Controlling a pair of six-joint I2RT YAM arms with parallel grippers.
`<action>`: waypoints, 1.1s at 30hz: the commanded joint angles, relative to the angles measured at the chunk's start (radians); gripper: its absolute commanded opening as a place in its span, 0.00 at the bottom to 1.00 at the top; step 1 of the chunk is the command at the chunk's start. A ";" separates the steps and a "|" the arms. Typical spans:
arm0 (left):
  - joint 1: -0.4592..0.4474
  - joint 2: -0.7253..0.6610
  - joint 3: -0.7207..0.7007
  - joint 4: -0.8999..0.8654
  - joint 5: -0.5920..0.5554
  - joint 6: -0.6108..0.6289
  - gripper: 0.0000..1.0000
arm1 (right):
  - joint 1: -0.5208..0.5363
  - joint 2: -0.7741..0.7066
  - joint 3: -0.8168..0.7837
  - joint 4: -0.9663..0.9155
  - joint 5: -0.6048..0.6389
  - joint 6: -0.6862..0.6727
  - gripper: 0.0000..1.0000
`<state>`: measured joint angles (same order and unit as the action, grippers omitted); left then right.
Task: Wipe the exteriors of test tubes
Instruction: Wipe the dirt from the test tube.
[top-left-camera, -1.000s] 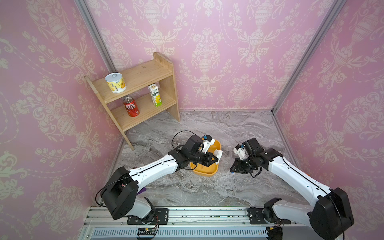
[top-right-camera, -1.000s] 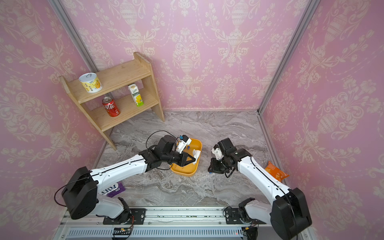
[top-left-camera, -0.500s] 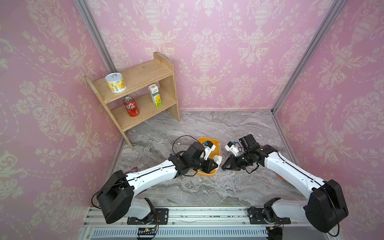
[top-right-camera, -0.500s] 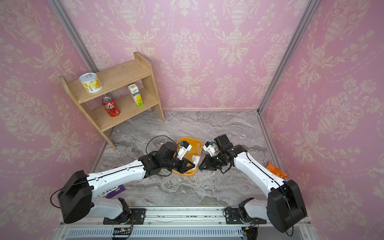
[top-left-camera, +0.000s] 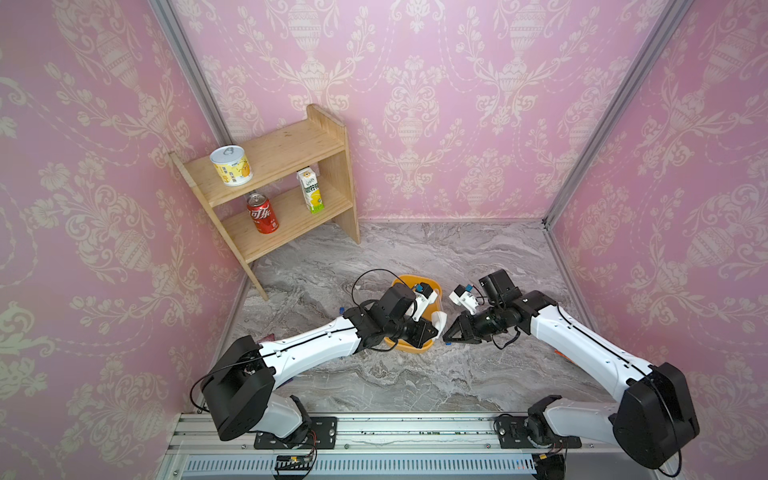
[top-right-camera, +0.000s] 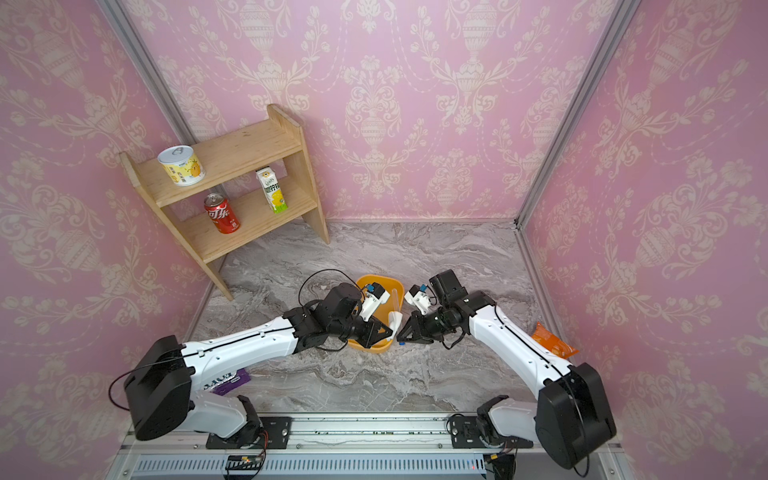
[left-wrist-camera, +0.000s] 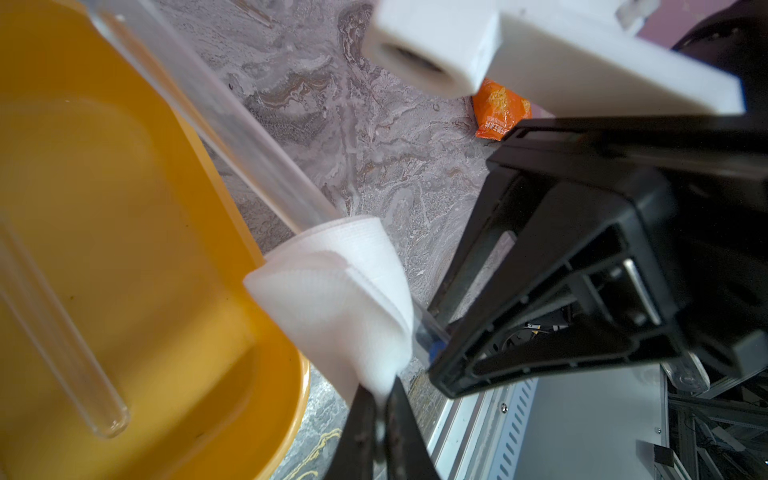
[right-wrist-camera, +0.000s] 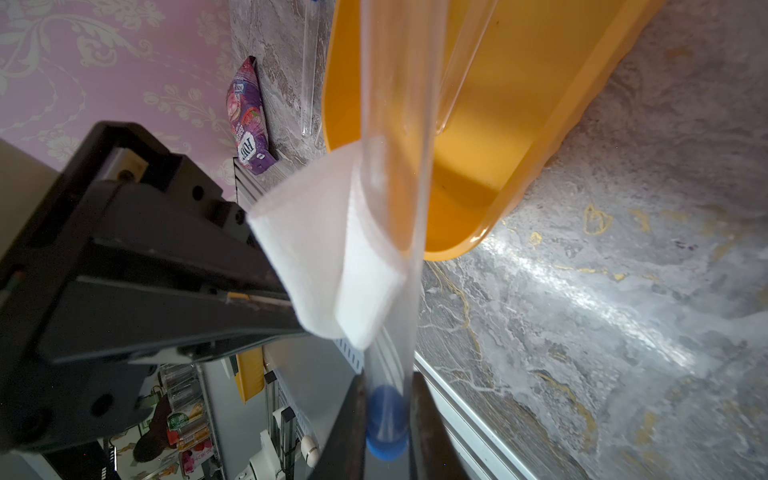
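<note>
My right gripper (right-wrist-camera: 386, 415) is shut on the blue-capped end (right-wrist-camera: 384, 434) of a clear test tube (right-wrist-camera: 390, 124), which reaches out over the yellow tub (right-wrist-camera: 519, 124). My left gripper (left-wrist-camera: 380, 415) is shut on a folded white wiping pad (left-wrist-camera: 340, 291). The pad is beside the held tube (left-wrist-camera: 232, 137) near its cap. In both top views the two grippers (top-left-camera: 435, 330) (top-left-camera: 446, 334) meet tip to tip at the tub's near right corner. A second tube (left-wrist-camera: 62, 340) lies inside the tub. More tubes (right-wrist-camera: 307, 75) lie on the table beside it.
A wooden shelf (top-left-camera: 282, 183) with a tin, a red can and a carton stands at the back left. An orange packet (top-right-camera: 555, 343) lies by the right wall. A purple packet (top-right-camera: 232, 380) lies under the left arm. The metal rail (top-left-camera: 374, 432) runs along the front edge.
The left gripper has hardly moved with the pad. The right gripper has swung left to meet it, and the tube is now alongside the pad.
</note>
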<state>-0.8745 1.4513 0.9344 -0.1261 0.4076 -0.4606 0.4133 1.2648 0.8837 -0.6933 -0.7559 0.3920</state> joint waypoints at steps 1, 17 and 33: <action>-0.006 0.023 0.044 -0.038 -0.029 0.046 0.09 | 0.005 -0.039 -0.019 -0.030 -0.020 -0.015 0.10; 0.031 0.109 0.169 -0.073 -0.040 0.125 0.09 | 0.006 -0.085 -0.041 -0.067 -0.003 -0.012 0.09; 0.091 0.172 0.254 -0.101 0.005 0.160 0.09 | 0.006 -0.096 -0.047 -0.072 0.016 -0.013 0.09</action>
<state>-0.7837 1.6180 1.1664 -0.2081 0.3862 -0.3260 0.4133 1.1782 0.8417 -0.7471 -0.7441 0.3920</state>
